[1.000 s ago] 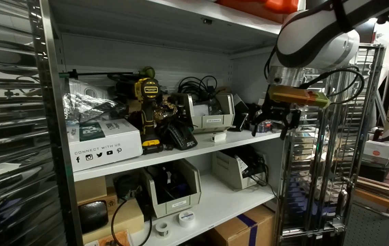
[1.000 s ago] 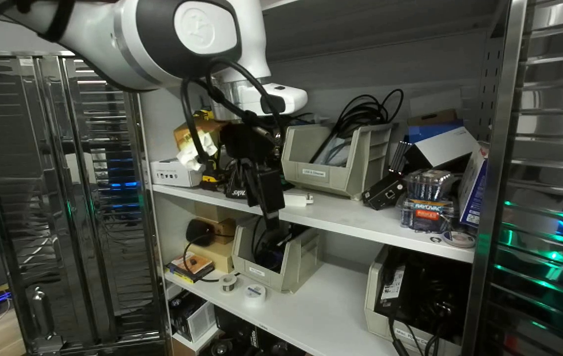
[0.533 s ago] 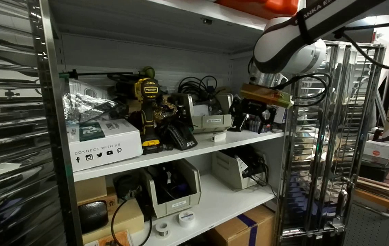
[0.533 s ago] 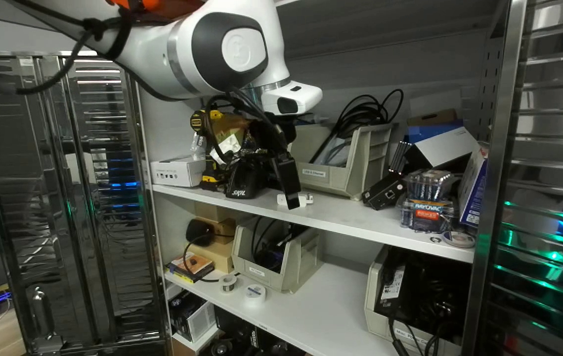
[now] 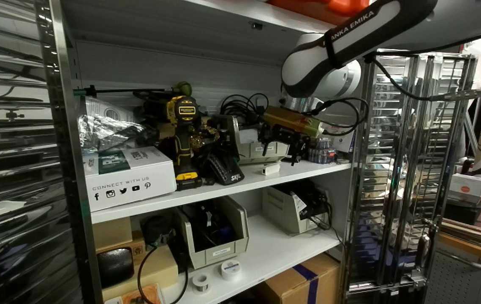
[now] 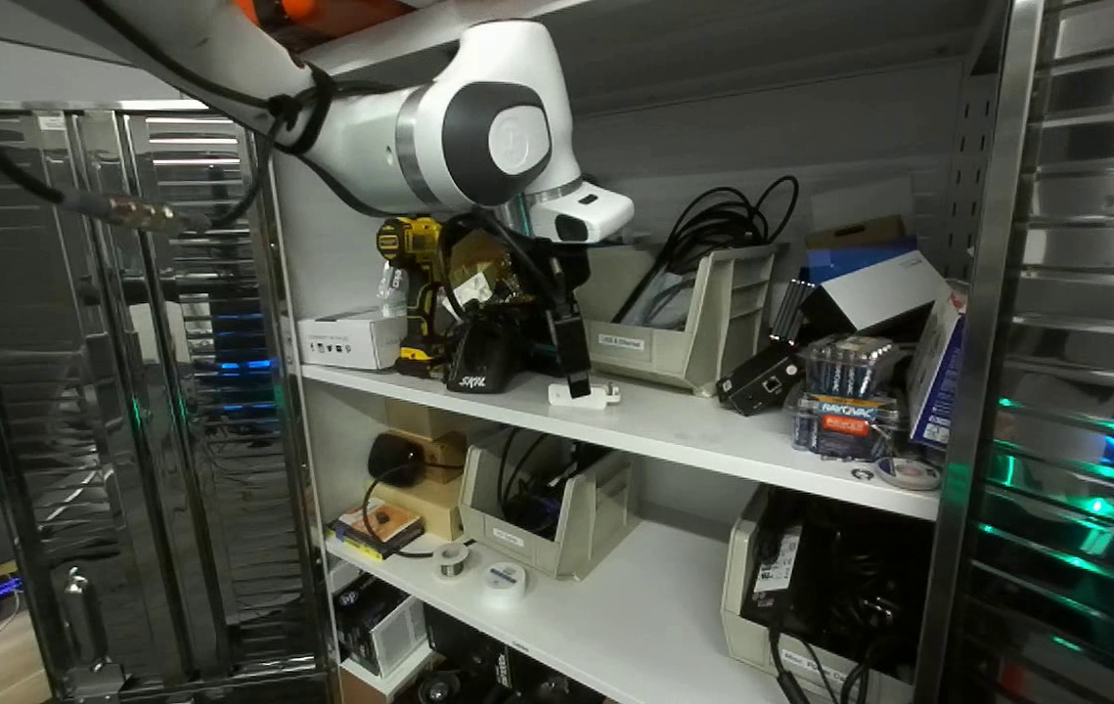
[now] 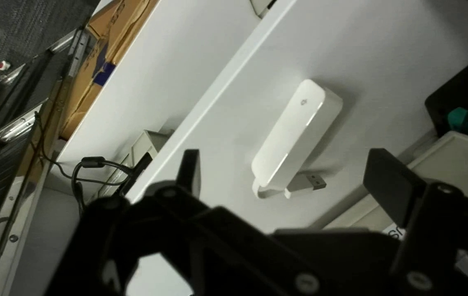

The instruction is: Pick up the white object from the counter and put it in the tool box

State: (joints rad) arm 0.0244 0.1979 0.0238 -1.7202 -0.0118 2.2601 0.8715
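Over white shelf [image 6: 693,440], Franka arm [image 5: 308,67]; its gripper [image 7: 287,174] spread wide, nothing held. Beige bin [image 6: 654,357], lbl'd USB & Ethernet, w/ black cables [image 6: 703,230], stands just behind on far side; can't tell if far finger [image 7: 388,185] touches it. SKIL unit [image 6: 478,367] to left, black box [image 6: 762,381] w/ Ethernet port to right. White USB adapter [image 7: 295,131] lies on shelf nr front edge, below & between fingers, apart from them; its plug [image 7: 305,183] points twd bin. In an ext. view a fingertip hides part of adapter; bin lbl mostly hidden in wrist view.
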